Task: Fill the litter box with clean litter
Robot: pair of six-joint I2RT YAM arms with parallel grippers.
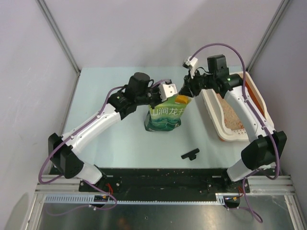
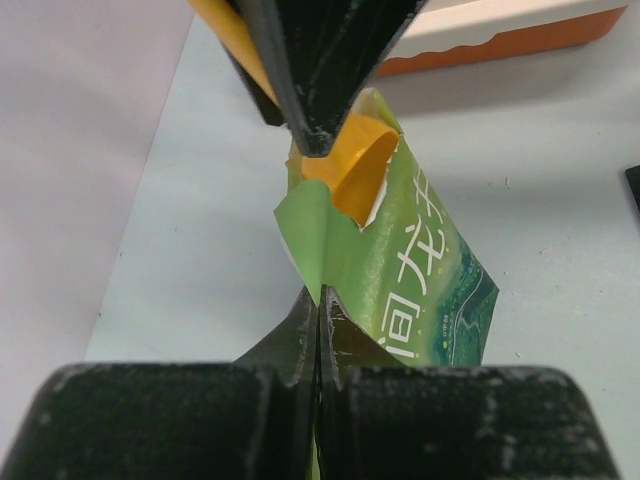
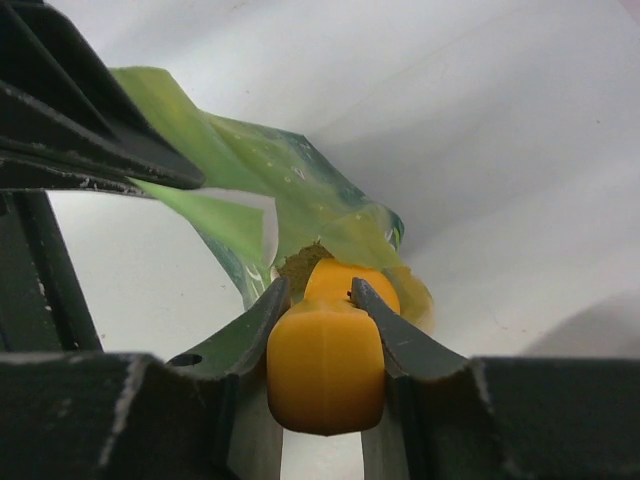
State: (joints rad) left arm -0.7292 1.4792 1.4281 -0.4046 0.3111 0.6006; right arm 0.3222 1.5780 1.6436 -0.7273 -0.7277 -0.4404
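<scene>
While the left gripper (image 2: 318,300) pinches the edge of the bag (image 2: 425,275), the right gripper (image 3: 320,292) clamps a scoop (image 3: 325,375) dipped inside; next, its load must likely reach the litter box (image 1: 229,137).

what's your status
Left tool shut on green bag edge. Right tool grips orange scoop at bag mouth. Litter box holds some clean litter. Nothing blocking.

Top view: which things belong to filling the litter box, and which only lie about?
For the job: litter box, clean litter inside it, green bag in the left gripper, orange scoop in the right gripper.
Lying about: small black part on the table, in front of the bag.
</scene>
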